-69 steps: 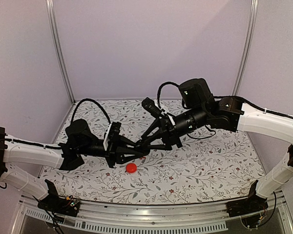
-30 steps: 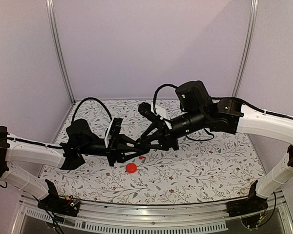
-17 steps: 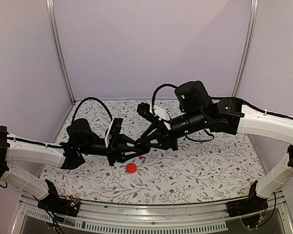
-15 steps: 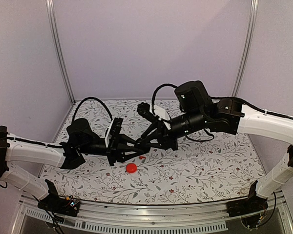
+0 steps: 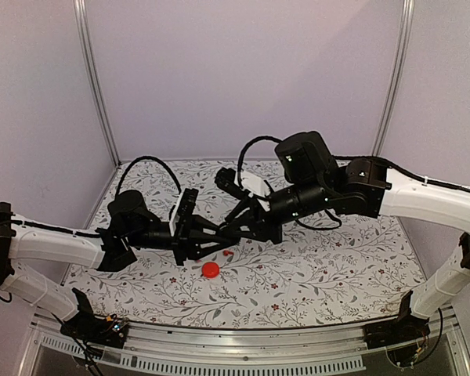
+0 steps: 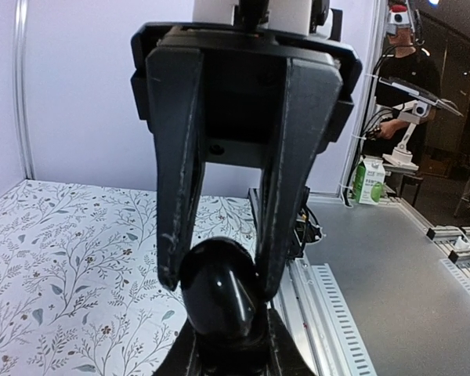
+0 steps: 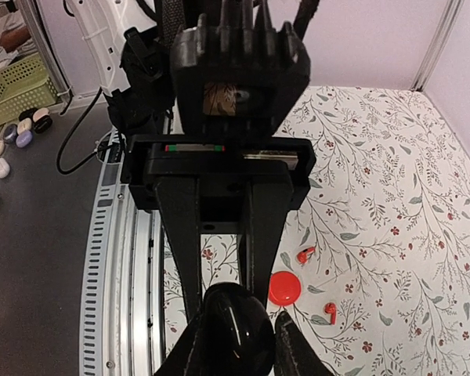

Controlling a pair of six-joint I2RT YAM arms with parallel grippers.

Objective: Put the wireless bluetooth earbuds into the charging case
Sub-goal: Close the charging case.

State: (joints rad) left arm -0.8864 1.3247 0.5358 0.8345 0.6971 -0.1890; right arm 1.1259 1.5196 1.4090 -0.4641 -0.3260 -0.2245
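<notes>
- Basically early stage: no earbud sits in a case as far as the views show.
- Left gripper [image 6: 217,270] is pressed shut on a black case [image 6: 219,301], a glossy rounded piece held in the air above the table [image 7: 392,141].
- Right gripper [image 7: 241,317] meets it from the opposite side, fingers hugging the same black case. It looks like a pinch too, both arms sharing it.
- Can't tell if the black case is open or closed, or if anything is inside — fingers cover most of it.
- First red earbud [image 7: 305,254] lies loose on the table just beside the red disc [image 7: 284,288].
- Second red earbud [image 7: 330,309] is also loose, near the disc's other side, apart from it.
- Red disc lies flat on the table — likely a coin-like case or lid, unsure.
- No black earbuds spotted.
- Left to do, my guess: open the case, pick up each earbud, seat them.
</notes>
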